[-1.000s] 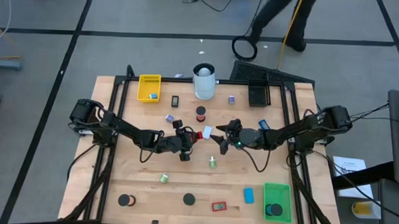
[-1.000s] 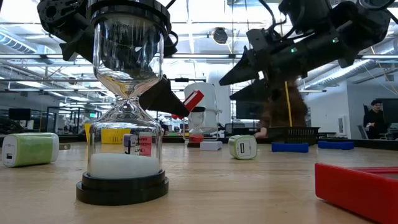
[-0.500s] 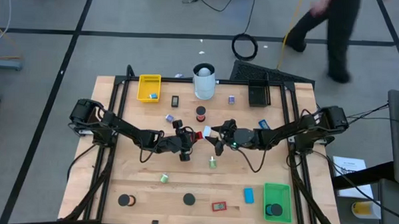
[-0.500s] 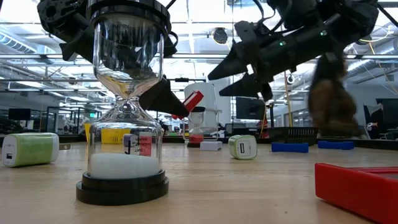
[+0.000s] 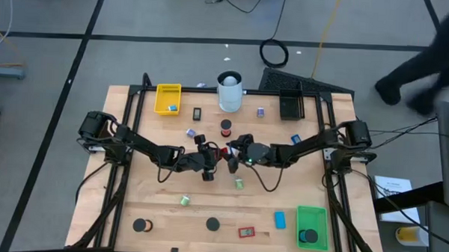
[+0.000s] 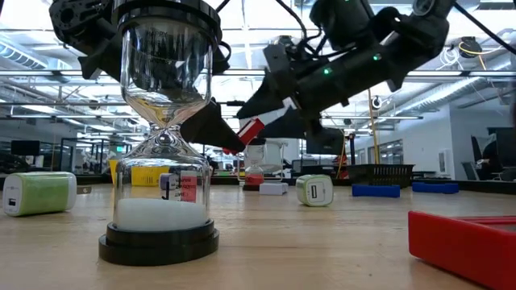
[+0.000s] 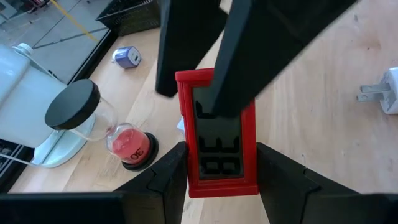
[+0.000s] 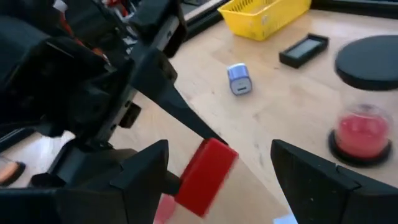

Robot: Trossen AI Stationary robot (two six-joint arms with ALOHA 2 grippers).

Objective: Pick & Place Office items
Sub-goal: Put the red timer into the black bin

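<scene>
Right gripper (image 8: 219,165) has closed in on the flat red rectangular block (image 7: 216,142).

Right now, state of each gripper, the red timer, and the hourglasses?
left gripper: shut on the red timer, held above the table.
red timer: lifted, clamped at one end.
right gripper: open, jaws either side of the timer's free end.
red-sand hourglass: upright on table.
white-sand hourglass: upright, sand at the bottom.

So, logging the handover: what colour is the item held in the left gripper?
Red frame with a black face, clearest in the left wrist view.
</scene>
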